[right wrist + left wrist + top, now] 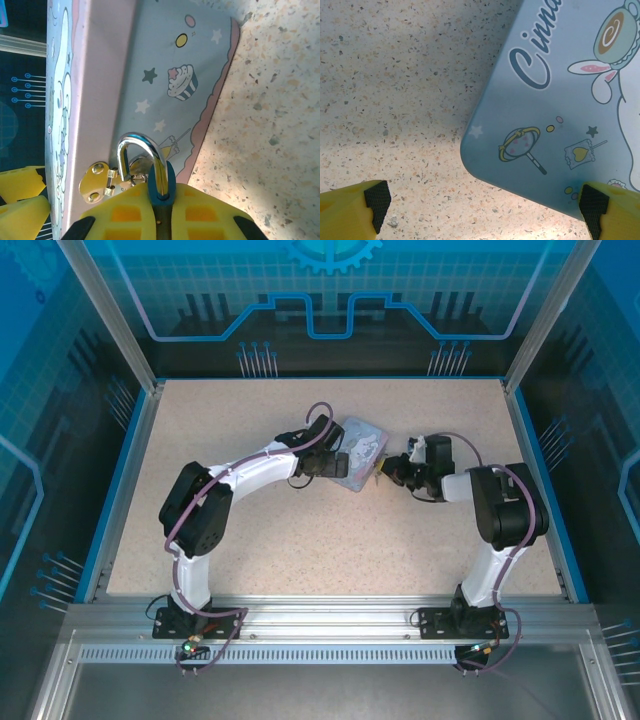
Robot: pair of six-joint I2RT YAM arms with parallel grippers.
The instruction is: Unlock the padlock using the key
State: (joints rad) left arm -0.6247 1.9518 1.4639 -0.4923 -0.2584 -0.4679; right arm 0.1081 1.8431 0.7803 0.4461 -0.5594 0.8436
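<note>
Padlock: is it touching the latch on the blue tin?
Touching. The right wrist view shows the padlock with its silver shackle in front of the brass latch on the tin, resting against it.

Top external: high, behind arm bases (195,620), tilted down and forward. Bases at 6 o'clock, back wall (330,300) at 12. Whole table (300,540) in frame, far off; tin (360,450) near centre.
Left wrist: very near, looking almost straight down. Tin corner enters from 2 o'clock; left fingertips (377,200) at 7 and 5.
Right wrist: very near, facing tin's latch side; right fingers (200,210) at 6.
Shared by all three: tin, tabletop.
</note>
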